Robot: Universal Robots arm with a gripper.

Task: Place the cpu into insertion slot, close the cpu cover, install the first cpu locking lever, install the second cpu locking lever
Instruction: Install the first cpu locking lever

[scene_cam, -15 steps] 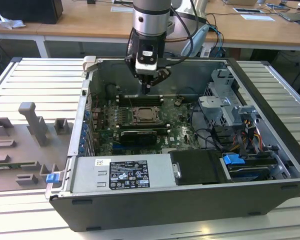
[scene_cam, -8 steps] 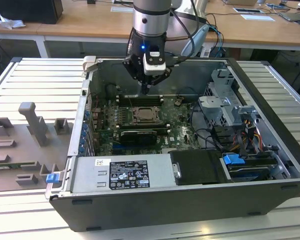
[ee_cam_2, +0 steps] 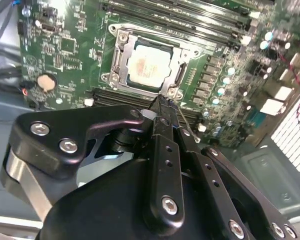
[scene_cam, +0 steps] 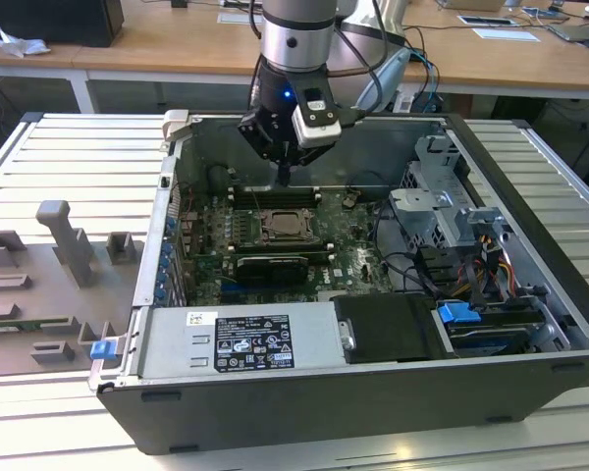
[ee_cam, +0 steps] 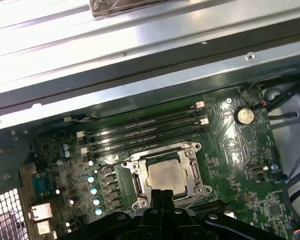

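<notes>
Hangs upright inside the open case (scene_cam: 530, 196), gripper (scene_cam: 286, 177) pointing straight down, fingers (ee_cam_2: 162, 150) pressed together on nothing. Hovers above the green board (scene_cam: 348, 245), clear of it, tip close beside one edge of the slot (ee_cam_2: 176, 92) in both wrist views. Holds no part: cpu (ee_cam_2: 149, 65) already seated in that slot, dull face up, with the cover (ee_cam_2: 117, 60) lying flat around it as a silver frame. Stands near the memory slots (scene_cam: 275, 193), well apart from the power supply (scene_cam: 240, 343)

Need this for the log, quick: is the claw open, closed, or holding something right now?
Claw: closed, holding nothing.
</notes>
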